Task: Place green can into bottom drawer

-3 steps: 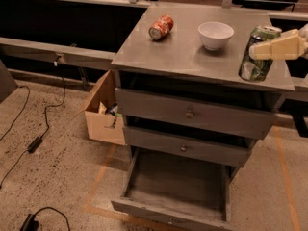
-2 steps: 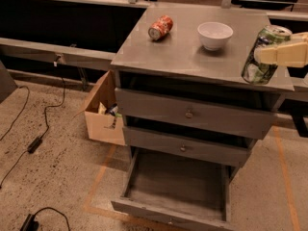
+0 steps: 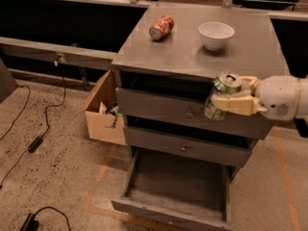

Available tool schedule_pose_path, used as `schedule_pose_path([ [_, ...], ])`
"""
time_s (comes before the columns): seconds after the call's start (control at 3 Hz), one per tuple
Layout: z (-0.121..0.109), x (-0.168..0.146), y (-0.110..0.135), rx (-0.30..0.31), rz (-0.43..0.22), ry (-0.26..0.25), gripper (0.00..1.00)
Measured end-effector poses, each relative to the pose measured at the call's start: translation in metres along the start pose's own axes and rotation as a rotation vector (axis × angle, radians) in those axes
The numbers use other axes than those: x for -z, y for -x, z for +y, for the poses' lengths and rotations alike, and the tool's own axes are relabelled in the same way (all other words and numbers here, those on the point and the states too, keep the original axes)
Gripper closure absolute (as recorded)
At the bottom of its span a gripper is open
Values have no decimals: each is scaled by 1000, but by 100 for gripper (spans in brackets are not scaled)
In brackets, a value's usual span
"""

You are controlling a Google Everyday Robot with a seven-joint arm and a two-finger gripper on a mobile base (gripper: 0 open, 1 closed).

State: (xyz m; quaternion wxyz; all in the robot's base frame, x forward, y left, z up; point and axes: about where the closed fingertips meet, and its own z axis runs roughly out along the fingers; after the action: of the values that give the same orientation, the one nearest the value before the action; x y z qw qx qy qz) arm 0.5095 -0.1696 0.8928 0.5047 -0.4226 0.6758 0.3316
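Note:
My gripper (image 3: 230, 94) comes in from the right and is shut on the green can (image 3: 221, 95), a green and white can with a silver top. It holds the can in the air in front of the top drawer's face, off the front edge of the cabinet top (image 3: 183, 57). The bottom drawer (image 3: 175, 213) is pulled open below, a wide shallow grey tray with nothing in it. The can is above the drawer's right half.
A red-orange can (image 3: 161, 27) lies on its side and a white bowl (image 3: 216, 34) stands on the cabinet top. The two upper drawers (image 3: 185, 129) are shut. A cardboard box (image 3: 102, 114) sits left of the cabinet. Cables (image 3: 33, 143) lie on the floor.
My gripper has carried the green can from over the cabinet top's right edge down and leftward, off the top, to in front of the top drawer.

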Motion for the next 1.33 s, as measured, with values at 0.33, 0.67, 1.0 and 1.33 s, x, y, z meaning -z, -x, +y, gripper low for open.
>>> schedule_pose_path([
  [0.33, 29, -44, -54, 60, 28, 81, 100],
  [0.67, 29, -44, -54, 60, 28, 81, 100],
  [1.0, 36, -60, -103, 45, 25, 70, 100],
  [1.33, 40, -89, -177, 84, 9, 66, 100],
])
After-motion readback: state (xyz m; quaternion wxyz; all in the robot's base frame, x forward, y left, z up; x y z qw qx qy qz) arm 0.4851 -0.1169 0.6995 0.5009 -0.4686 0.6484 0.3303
